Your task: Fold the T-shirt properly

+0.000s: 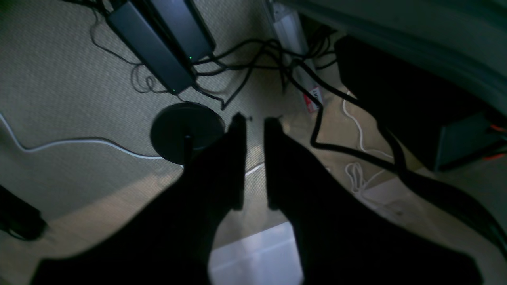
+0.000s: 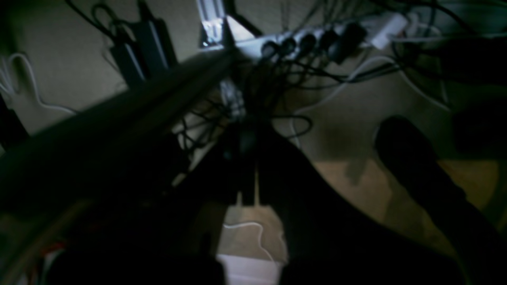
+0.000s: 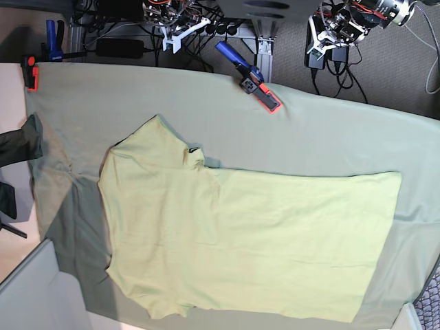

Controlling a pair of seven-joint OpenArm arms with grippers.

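Note:
The pale yellow-green T-shirt lies flat on the grey-green table cloth, collar and small dark tag toward the upper left, hem to the right. One sleeve is at the upper left, the other at the bottom left. Both arms sit beyond the table's far edge, away from the shirt. My left gripper hangs over the floor, its jaws nearly together with a narrow slit and nothing between; it also shows in the base view. My right gripper looks shut and empty over cables; in the base view it is at the top left.
A blue-and-orange clamp and an orange clamp pin the cloth at the far edge. Power bricks, a round black base and a power strip lie on the floor. A grey panel stands at the front left.

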